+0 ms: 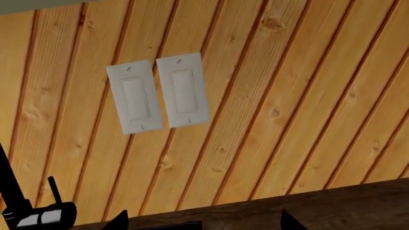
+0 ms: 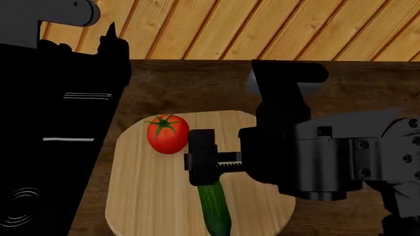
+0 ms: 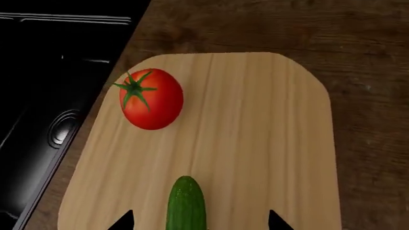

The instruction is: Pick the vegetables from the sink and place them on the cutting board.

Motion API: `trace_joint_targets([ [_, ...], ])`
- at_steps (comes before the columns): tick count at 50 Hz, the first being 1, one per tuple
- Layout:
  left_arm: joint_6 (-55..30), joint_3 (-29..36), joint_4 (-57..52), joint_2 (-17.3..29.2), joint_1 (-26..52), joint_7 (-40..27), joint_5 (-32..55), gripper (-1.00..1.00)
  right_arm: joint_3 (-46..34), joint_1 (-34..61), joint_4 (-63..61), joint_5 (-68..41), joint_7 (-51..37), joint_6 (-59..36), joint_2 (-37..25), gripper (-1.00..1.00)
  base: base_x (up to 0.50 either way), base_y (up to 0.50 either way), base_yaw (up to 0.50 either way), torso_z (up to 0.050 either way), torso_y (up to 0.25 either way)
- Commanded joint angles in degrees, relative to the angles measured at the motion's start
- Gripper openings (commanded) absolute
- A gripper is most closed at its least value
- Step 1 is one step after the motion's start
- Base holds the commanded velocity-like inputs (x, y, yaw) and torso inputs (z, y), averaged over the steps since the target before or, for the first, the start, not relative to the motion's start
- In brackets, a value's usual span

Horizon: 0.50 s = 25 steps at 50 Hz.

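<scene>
Tomato [image 2: 168,133]: round, glossy red, green star stem; lies on the board [image 2: 151,196] near its far corner on the sink side, resting clear of everything else.

Cucumber [image 2: 215,209]: short, smooth, dark green; lies lengthwise along the board's grain, on the board's middle line, apart from the tomato. In the right wrist view its rounded end [image 3: 186,201] shows between the two dark fingertips [image 3: 121,221], with pale wood visible on both sides of it.

Board: pale wood, rounded corners, lengthwise grain; lies on the counter [image 2: 196,83] just beside the sink [image 2: 46,162].

Sink: glossy black basin with a ringed drain [image 3: 62,127], along the board's left edge; neither vegetable is in the part that shows.

Counter: dark brown wood, surrounds the board on its far and right sides.

Right gripper [image 2: 208,183]: black, hangs over the board's centre, directly above the cucumber's far end. Fingers spread wide of the cucumber, gripping nothing.

Left gripper [image 1: 201,223]: only dark finger tips [image 1: 290,221] show at the picture's edge, set apart, nothing between them; it is raised over the counter's back edge, away from the board, facing the wall.

Wall [image 1: 288,96]: orange-tan planks behind the counter, carrying two white switches [image 1: 158,93] side by side.
</scene>
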State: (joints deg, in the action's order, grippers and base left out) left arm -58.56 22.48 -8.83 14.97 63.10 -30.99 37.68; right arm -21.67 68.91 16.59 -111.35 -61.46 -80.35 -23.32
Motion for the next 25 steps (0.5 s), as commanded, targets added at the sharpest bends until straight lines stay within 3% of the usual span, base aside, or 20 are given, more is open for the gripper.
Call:
trace_joint_targets([
  [1, 2.24, -2.45, -8.32, 1.38, -5.90, -0.91, -0.28, 1.00, 3.76, -0.42, -15.51, 15.27, 10.32, 3.72, -2.60, 1.00, 0.00, 0.00, 0.00, 0.000, 0.000],
  [6, -0.15, -5.71, -18.11, 3.86, -10.59, -4.68, 2.16, 1.00, 5.42, -4.96, -28.00, 19.76, 10.83, 6.88, -5.55, 1.00, 0.00, 0.00, 0.00, 0.000, 0.000],
  [9, 4.07, -7.22, -27.46, 6.95, -16.99, -6.13, 0.76, 1.00, 6.44, -10.01, -38.59, 26.60, 19.25, 11.16, -7.53, 1.00, 0.00, 0.00, 0.00, 0.000, 0.000],
  [10, 5.29, -7.07, -28.94, 7.49, -18.11, -6.11, 0.11, 1.00, 6.65, -10.88, -39.56, 27.26, 17.20, 11.35, -7.98, 1.00, 0.00, 0.00, 0.00, 0.000, 0.000],
  [15, 8.69, -11.82, -40.84, 9.72, -27.95, -9.29, 1.40, 1.00, 12.63, -22.65, -54.06, 34.37, 23.93, 21.61, -11.39, 1.00, 0.00, 0.00, 0.00, 0.000, 0.000],
  [22, 9.55, -16.45, -45.65, 10.35, -30.19, -10.73, 4.89, 1.00, 16.97, -34.01, -63.19, 41.67, 28.80, 29.78, -12.65, 1.00, 0.00, 0.00, 0.00, 0.000, 0.000],
  [25, 14.44, -17.11, -48.40, 11.45, -32.80, -8.12, 3.52, 1.00, 17.51, -36.08, -68.16, 44.80, 29.31, 31.44, -13.61, 1.00, 0.00, 0.00, 0.00, 0.000, 0.000],
])
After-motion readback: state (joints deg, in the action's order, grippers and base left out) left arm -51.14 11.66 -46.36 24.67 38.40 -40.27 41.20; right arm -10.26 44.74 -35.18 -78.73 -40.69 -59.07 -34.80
